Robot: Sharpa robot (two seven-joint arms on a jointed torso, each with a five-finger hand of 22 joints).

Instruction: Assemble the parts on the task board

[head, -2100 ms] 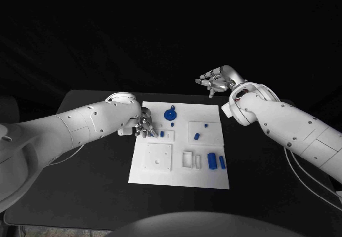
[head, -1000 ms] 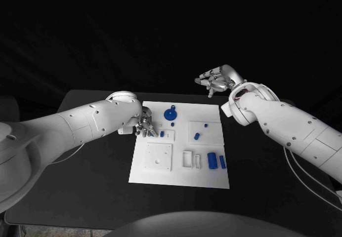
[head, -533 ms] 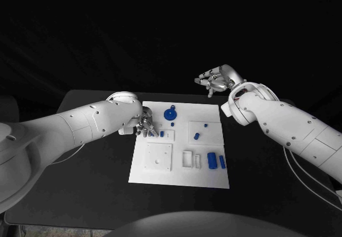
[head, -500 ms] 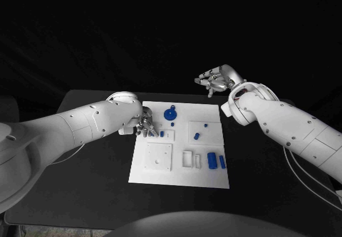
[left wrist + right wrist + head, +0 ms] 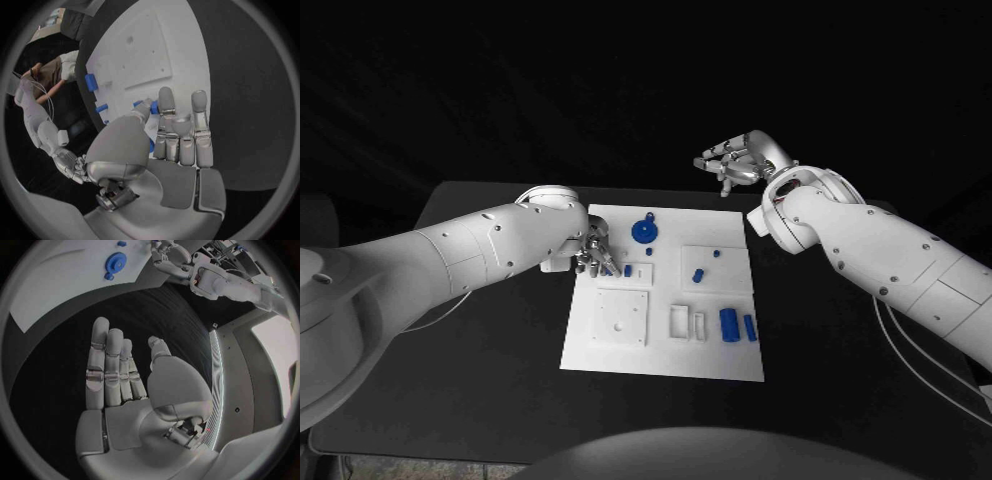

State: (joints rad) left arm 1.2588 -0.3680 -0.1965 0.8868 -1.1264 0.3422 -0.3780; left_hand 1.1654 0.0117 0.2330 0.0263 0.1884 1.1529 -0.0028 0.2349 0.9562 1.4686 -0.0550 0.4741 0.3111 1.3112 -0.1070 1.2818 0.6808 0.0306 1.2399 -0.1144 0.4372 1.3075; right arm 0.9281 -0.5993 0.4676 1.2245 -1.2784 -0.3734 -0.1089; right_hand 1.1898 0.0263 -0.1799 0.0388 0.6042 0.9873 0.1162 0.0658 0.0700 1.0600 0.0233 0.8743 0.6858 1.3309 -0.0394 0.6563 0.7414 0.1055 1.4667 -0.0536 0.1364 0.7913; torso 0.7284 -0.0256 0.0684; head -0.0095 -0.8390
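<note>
The left hand (image 5: pixel 593 254) crowds the task board's (image 5: pixel 668 362) left edge beside a small blue part (image 5: pixel 629 271). The board's near half lies open, with the right hand (image 5: pixel 733 160) well beyond the far edge.

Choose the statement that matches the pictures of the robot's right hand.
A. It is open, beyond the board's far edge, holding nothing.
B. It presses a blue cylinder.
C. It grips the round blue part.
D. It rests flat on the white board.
A: the right hand is past the far edge of the board, and the right wrist view shows its fingers spread with nothing in them.
</note>
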